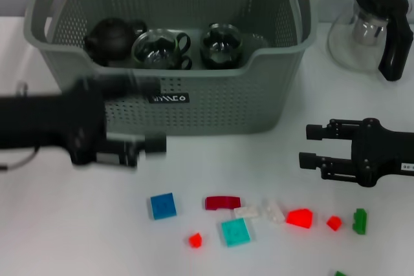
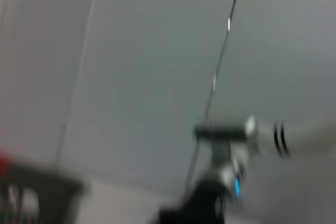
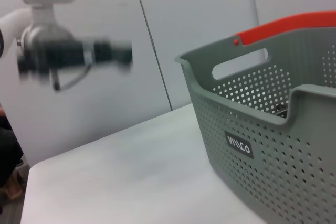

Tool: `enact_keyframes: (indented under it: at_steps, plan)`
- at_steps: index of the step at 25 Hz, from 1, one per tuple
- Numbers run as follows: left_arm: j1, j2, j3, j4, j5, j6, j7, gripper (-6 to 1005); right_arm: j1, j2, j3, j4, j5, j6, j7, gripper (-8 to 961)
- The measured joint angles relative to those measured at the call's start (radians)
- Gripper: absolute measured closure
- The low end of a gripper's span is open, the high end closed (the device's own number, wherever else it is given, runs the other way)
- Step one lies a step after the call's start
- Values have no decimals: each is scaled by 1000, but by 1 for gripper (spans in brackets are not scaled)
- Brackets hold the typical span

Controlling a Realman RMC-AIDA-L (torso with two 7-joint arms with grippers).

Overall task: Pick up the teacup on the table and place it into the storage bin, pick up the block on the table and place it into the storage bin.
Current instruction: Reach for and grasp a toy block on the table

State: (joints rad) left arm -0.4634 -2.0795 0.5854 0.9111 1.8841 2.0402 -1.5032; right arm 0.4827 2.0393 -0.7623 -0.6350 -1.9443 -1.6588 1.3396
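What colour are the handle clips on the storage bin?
Orange-red, on the grey storage bin; the handle clip shows best in the right wrist view.

I see bare counter (image 1: 58, 224) front-left | storage bin (image 1: 213, 105) walls off the rear | blocks (image 1: 234, 231) litter the front centre | glass kettle (image 1: 372, 30) crowds rear right | open lane between bin and blocks.

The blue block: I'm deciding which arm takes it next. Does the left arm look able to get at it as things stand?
Probably yes. The blue block lies alone on the table, apart from the other pieces, and the left tool hangs over the table in front of the storage bin with nothing between them.
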Motion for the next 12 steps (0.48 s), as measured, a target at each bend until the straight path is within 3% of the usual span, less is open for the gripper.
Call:
enact_keyframes:
  at_steps: [6, 8, 9, 12]
  plan:
    - [1, -13, 42, 39, 296, -20, 29, 80, -6, -2, -1, 0, -1, -8, 2, 301]
    - [5, -18, 44, 37, 307, -32, 62, 81, -8, -2, -1, 0, -1, -8, 1, 301]
    - [21, -36, 46, 31, 317, -71, 150, 81, -11, -2, 0, 0, -1, -8, 1, 301]
    - [34, -52, 47, 30, 320, -122, 212, 83, -14, 0, 0, 1, -1, -7, 1, 301]
